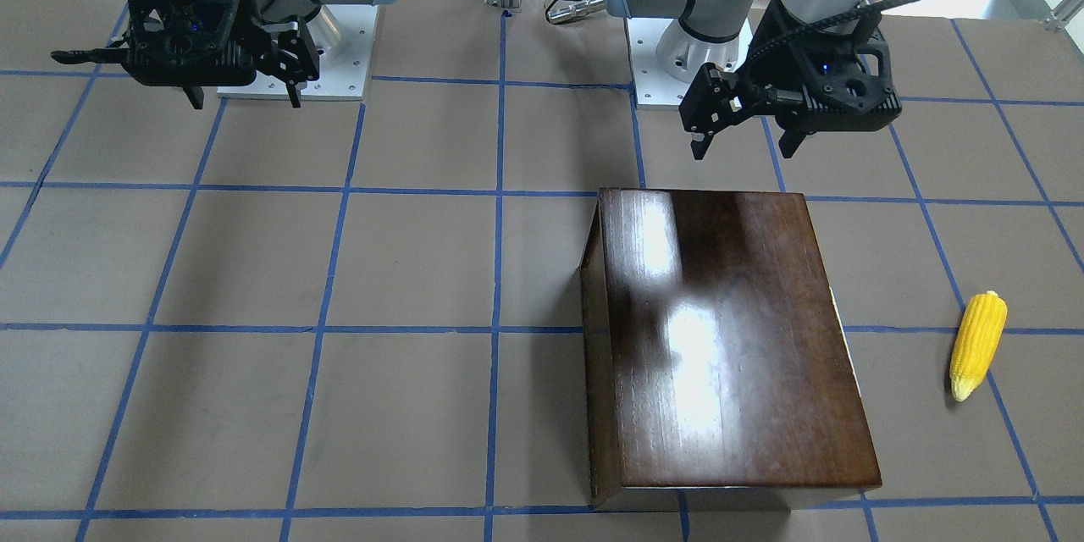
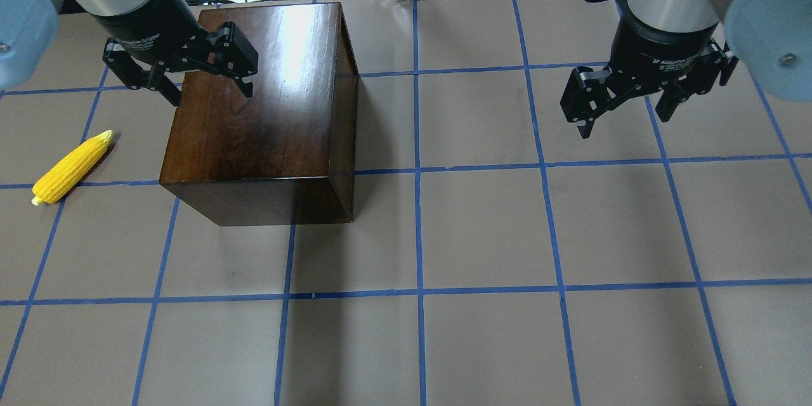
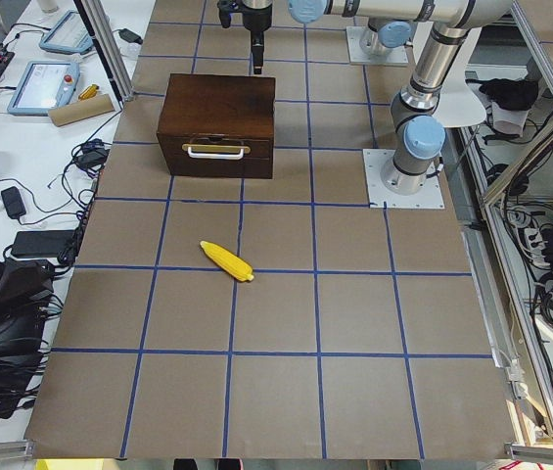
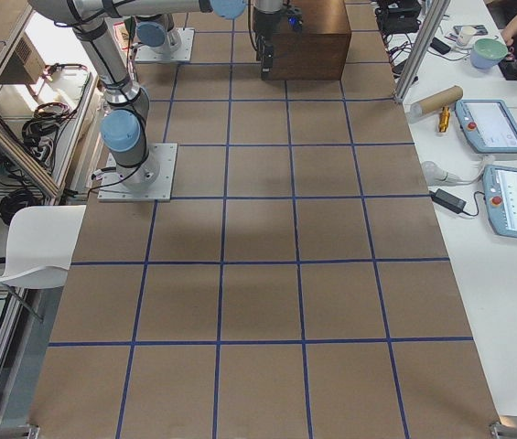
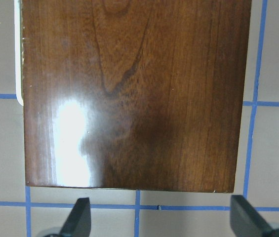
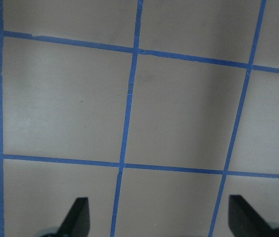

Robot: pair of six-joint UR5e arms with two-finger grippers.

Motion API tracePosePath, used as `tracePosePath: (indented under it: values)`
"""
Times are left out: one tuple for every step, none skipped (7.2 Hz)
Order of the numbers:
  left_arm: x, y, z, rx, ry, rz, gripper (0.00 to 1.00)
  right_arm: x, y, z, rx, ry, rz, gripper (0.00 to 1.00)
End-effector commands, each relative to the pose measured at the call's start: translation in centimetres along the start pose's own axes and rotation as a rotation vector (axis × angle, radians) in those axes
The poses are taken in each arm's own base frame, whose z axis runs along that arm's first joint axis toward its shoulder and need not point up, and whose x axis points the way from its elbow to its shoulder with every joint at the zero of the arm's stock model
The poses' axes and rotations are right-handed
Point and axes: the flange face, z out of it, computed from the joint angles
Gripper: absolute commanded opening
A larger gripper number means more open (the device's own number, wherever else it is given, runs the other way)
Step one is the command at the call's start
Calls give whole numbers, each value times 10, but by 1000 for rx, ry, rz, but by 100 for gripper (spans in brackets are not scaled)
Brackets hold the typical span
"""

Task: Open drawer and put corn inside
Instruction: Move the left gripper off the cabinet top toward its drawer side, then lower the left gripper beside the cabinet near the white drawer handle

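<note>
From the front camera, the left end effector (image 1: 745, 148) hangs just past the 12 o'clock edge of the glossy dark box (image 1: 728, 339), with its jaws spread wide and nothing between them. The right end effector (image 1: 246, 100) is well apart at about 10 o'clock, also wide and empty. The corn (image 1: 978, 345) lies on the desk (image 1: 254, 271) at 3 o'clock from the box and does not touch it. In the overhead view the same corn is at 9 o'clock from the box. In the left side view the drawer (image 3: 256, 159) looks fully shut, its front turned toward 6 o'clock, with a whitish handle (image 3: 217, 150) across it; the corn lies further out at 6 o'clock. The right side view shows the box only small and far, and I cannot see the corn there. The left wrist camera sees the box top at 12 o'clock, beyond the open fingertips. The right wrist camera sees only the desk. I judge that the corn is light, stiff plastic. Its bumpy kernels should help the grip, but it can roll, so it is best taken across the thick middle. The drawer should be pulled by the handle, and the box may slide on the desk when this is done.
</note>
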Motion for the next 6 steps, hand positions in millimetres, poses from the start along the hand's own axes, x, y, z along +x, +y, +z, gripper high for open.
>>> tracePosePath:
  values:
    - [-25,-7,-3,8,3,-25,100,0,0,0,0,-1,0,100]
    - [-56,-14,-3,3,2,-65,100,0,0,0,0,-1,0,100]
    - [-87,-21,1,-6,-2,-65,100,0,0,0,1,1,0,100]
    - [-122,-26,4,-16,1,-11,100,0,0,0,1,1,0,100]
    - [-161,-31,9,-26,4,35,100,0,0,0,0,1,1,100]
    - [-201,-35,15,-37,8,32,100,0,0,0,0,1,0,100]
